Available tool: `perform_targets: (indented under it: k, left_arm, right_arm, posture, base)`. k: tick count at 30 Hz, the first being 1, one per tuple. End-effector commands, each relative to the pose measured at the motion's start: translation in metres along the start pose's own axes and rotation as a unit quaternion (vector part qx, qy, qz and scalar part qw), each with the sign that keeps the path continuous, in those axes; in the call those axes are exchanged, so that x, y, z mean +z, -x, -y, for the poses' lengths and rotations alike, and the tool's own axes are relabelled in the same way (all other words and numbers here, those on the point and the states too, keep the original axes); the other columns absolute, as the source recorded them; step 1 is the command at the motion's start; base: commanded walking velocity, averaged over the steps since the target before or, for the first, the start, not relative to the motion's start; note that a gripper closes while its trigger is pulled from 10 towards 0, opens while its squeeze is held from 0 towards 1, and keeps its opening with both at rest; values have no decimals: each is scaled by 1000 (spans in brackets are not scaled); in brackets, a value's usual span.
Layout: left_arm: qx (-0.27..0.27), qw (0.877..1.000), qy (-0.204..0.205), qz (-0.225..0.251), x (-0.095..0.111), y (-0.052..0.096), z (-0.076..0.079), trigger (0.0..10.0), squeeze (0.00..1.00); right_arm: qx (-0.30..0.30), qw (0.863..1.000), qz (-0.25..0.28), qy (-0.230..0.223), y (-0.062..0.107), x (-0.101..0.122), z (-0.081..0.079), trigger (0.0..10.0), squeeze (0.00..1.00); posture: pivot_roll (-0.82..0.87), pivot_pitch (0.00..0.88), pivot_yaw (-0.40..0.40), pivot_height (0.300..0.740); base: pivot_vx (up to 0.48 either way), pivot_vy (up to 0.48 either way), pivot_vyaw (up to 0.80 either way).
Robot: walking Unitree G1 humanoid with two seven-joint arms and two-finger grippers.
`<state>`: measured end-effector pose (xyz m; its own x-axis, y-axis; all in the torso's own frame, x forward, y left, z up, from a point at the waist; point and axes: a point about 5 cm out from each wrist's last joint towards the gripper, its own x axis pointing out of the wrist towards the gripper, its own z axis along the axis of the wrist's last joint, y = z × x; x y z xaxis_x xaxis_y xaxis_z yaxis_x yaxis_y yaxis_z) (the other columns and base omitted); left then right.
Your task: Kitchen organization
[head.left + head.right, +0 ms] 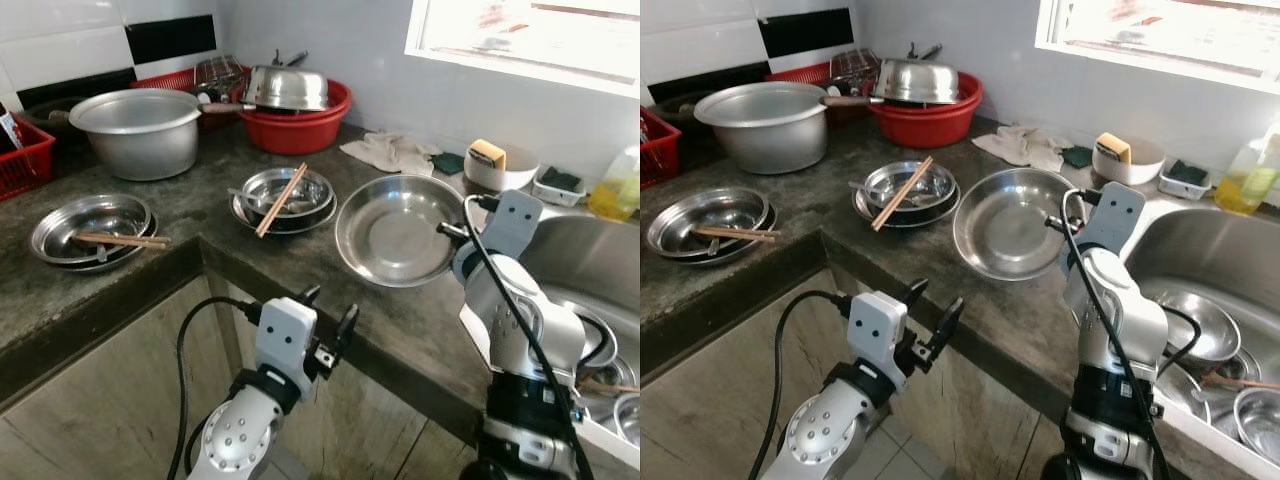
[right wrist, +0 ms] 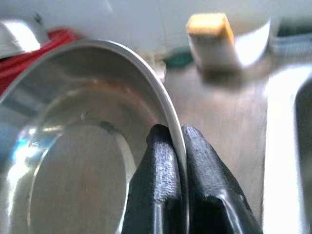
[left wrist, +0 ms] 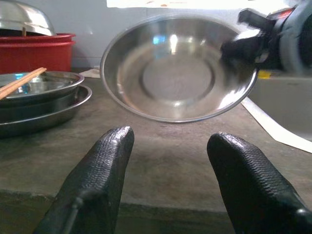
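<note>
now the right gripper (image 2: 176, 146) pinches the rim of a wide steel bowl (image 1: 395, 228), one finger inside the rim and one outside, pressed together on the thin metal. the bowl is on the dark stone counter (image 1: 190, 215), between the sink (image 1: 1200, 255) and a stack of smaller bowls (image 1: 283, 198). it is round, so it has no long axis, but it is tilted: the held side, toward the sink, is raised, and the open face looks up and toward the counter's front edge. a pair of chopsticks (image 1: 282, 199) lies across the stack, its long axis running from the front edge toward the back wall. the left gripper (image 3: 168, 161) hovers in front of the counter edge, its fingers spread apart and holding nothing, pointing at the tilted bowl.
</note>
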<state>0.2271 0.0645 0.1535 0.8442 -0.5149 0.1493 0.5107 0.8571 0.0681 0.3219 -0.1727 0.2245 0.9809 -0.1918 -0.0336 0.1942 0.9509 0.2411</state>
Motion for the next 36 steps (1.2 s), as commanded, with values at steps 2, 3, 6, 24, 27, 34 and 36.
perform_targets:
  k: [2, 3, 6, 24, 27, 34, 36]
  left_arm:
    - [4, 1000, -2, 8, 4, -2, -2, 10000, 0]
    - [4, 1000, -2, 9, 4, -2, -2, 10000, 0]
    - [3, 1000, -2, 9, 4, -3, -3, 10000, 0]
    - [-6, 1000, -13, 21, 6, -4, -6, 10000, 0]
    - [-5, 1000, -12, 12, 5, -5, -7, 10000, 0]
    - [-11, 1000, -7, 5, 3, -7, -6, 10000, 0]
    - [-13, 1000, -2, 3, 2, -7, -7, 10000, 0]
  right_arm:
    - [36, 991, 113, 60, 21, 20, -11, 0, 0]
    - [40, 990, 123, 62, 25, 20, -12, 0, 0]
    - [46, 986, 141, 77, 37, 16, -13, 0, 0]
    - [51, 983, 151, 90, 46, 4, -15, 0, 0]
    - [50, 983, 153, 93, 47, 4, -15, 0, 0]
    - [48, 982, 157, 95, 48, 4, -15, 0, 0]
    - [47, 982, 159, 94, 49, 3, -16, 0, 0]
  posture:
    - [20, 3, -65, 740]
    - [21, 2, -64, 740]
    - [14, 2, -54, 740]
    - [10, 0, -40, 740]
    - [10, 0, -37, 740]
    - [7, 0, -31, 740]
    - [7, 0, -27, 740]
  base:
    - [0, 0, 0]
    - [0, 0, 0]
    - [0, 0, 0]
    - [0, 163, -600]
    - [0, 0, -788]
    - [0, 46, -788]
    - [0, 480, -788]
